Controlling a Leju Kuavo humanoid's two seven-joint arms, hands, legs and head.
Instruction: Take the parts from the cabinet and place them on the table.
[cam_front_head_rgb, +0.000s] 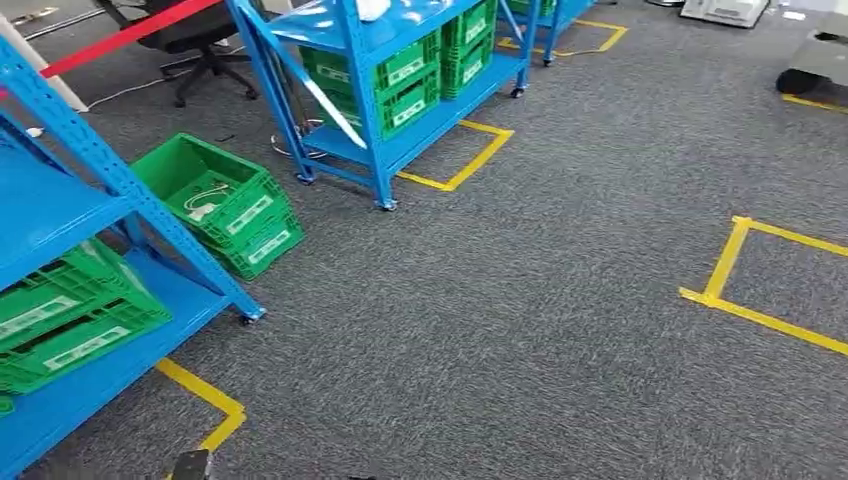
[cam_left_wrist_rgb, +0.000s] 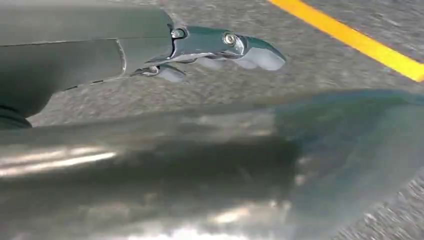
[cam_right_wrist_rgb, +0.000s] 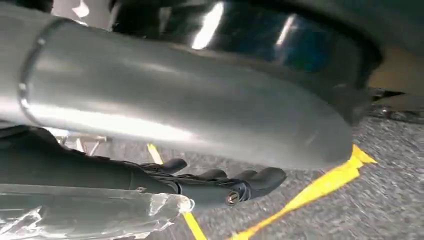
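Note:
The blue cabinet (cam_front_head_rgb: 70, 210) stands at the left of the head view, with green bins (cam_front_head_rgb: 70, 320) on its lower shelf. My left hand (cam_left_wrist_rgb: 220, 50) hangs over the grey carpet with its fingers stretched out and nothing in them. My right hand (cam_right_wrist_rgb: 215, 182) also hangs low over the carpet. A grey part wrapped in crinkled clear plastic (cam_right_wrist_rgb: 100, 210) shows beside its wrist, and its fingers hold nothing. The table is out of sight.
A green bin (cam_front_head_rgb: 225, 200) with white items sits on the carpet beside the cabinet. A second blue rack (cam_front_head_rgb: 400, 70) with green bins stands further back. Yellow tape squares (cam_front_head_rgb: 740, 290) mark the grey carpet. An office chair (cam_front_head_rgb: 195, 40) is at the back left.

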